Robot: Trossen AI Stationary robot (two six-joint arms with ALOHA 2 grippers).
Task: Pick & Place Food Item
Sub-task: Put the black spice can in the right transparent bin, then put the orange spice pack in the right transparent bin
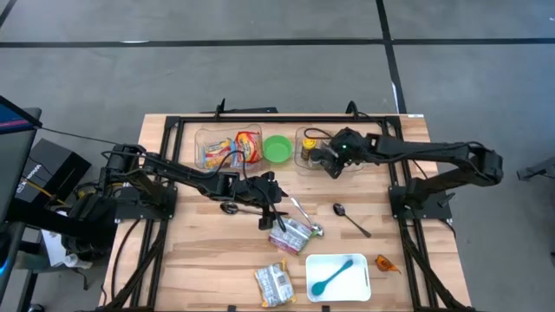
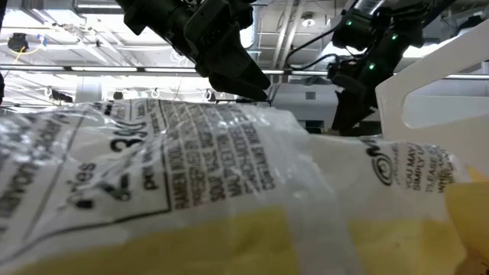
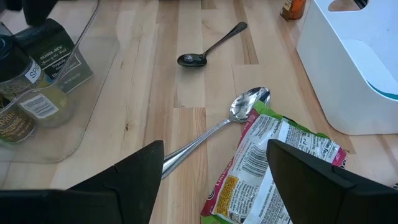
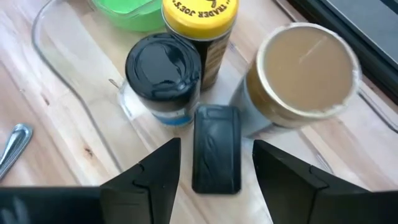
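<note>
A green and pink food packet (image 1: 290,234) lies flat on the wooden table, and it also shows in the left wrist view (image 3: 273,168). My left gripper (image 1: 270,208) is open just above the packet's far left end and touches nothing; its fingers (image 3: 214,180) stand on either side of a silver spoon's handle and the packet's edge. A yellow packet (image 1: 275,283) lies near the front edge and fills the low view (image 2: 229,191). My right gripper (image 1: 334,160) is open over a clear bin of jars (image 4: 163,68), with a flat black thing (image 4: 216,149) between its fingers.
A silver spoon (image 3: 249,106) lies against the packet and a dark spoon (image 1: 351,218) lies to its right. A white tray (image 1: 338,277) holds a blue spoon. A green bowl (image 1: 277,149) and a clear bin of snack packs (image 1: 230,149) stand at the back. An orange item (image 1: 388,264) lies at the front right.
</note>
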